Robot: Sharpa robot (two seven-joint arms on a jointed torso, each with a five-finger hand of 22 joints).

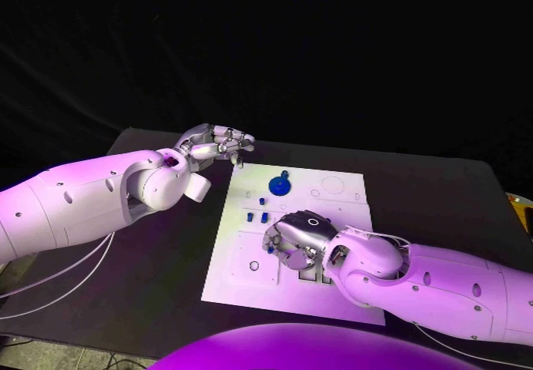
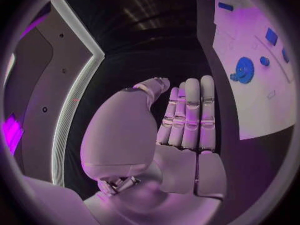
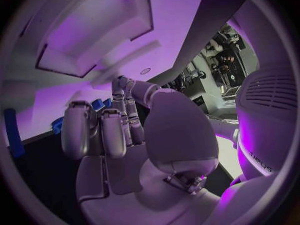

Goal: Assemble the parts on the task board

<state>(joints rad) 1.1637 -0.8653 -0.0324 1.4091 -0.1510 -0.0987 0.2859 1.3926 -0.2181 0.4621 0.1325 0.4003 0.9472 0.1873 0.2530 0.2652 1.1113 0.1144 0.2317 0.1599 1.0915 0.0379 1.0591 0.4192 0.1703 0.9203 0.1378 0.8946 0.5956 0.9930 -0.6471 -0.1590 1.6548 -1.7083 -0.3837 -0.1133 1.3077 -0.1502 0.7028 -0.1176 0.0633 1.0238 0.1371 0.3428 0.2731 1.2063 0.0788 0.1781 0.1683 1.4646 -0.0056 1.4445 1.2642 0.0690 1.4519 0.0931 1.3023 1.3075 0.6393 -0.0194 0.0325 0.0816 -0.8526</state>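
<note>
The right silver many-fingered hand (image 1: pixel 298 237) sits low over the middle of the white rectangular task board (image 1: pixel 333 297) on the black desk (image 1: pixel 444 193), its fingers curled down among small blue pieces (image 1: pixel 258 218) near the board's centre. The right wrist view shows those fingers (image 3: pixel 103 130) bent inward with blue pieces (image 3: pixel 97 104) just beyond their tips, but whether they pinch one cannot be told from any view. The left silver many-fingered hand (image 1: pixel 216 142) hovers off the board's far left corner, above the desk; the left wrist view shows its fingers (image 2: pixel 190 115) straight and side by side with nothing in them. A round blue gear-like part (image 1: pixel 279 186) lies on the far half of the board, apart from both hands, with a smaller blue knob (image 2: pixel 264 61) near it. The main risk, as I judge it, is at the right hand: its bulk hides the pieces under it from the head view, so a small part could be nudged out of its seat or pushed in tilted without that being noticed. Nothing visibly steadies the board, so a sideways push there might slide it across the desk.
</note>
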